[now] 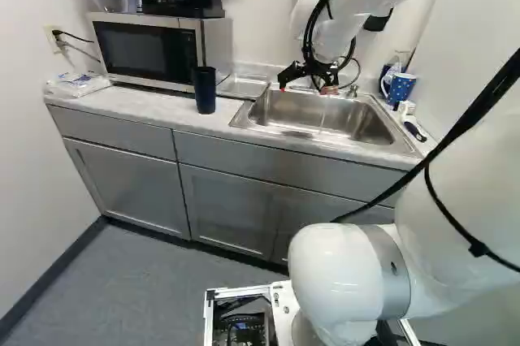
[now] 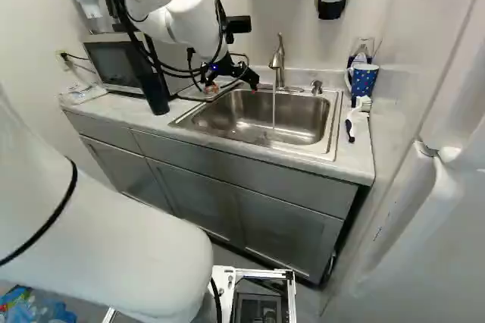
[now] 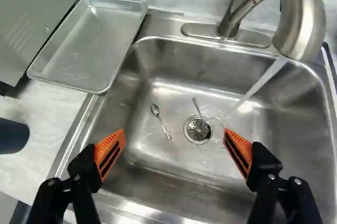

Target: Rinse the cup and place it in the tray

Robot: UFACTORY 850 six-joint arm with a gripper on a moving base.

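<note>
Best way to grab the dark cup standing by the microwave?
I'd grip the dark cup around its middle, bringing the open gripper in level from the front of the counter. It stands upright, tall and round with no handle showing, and the microwave crowds its far side.

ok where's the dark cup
In the left base view, the dark cup stands on the counter, left of the sink and in front of the microwave.

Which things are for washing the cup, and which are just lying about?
For the job:
dark cup near the tray, probably the one meant
sink
faucet, water running
gripper, open

Just lying about:
spotted mug, probably
spoon in the sink
microwave
</note>
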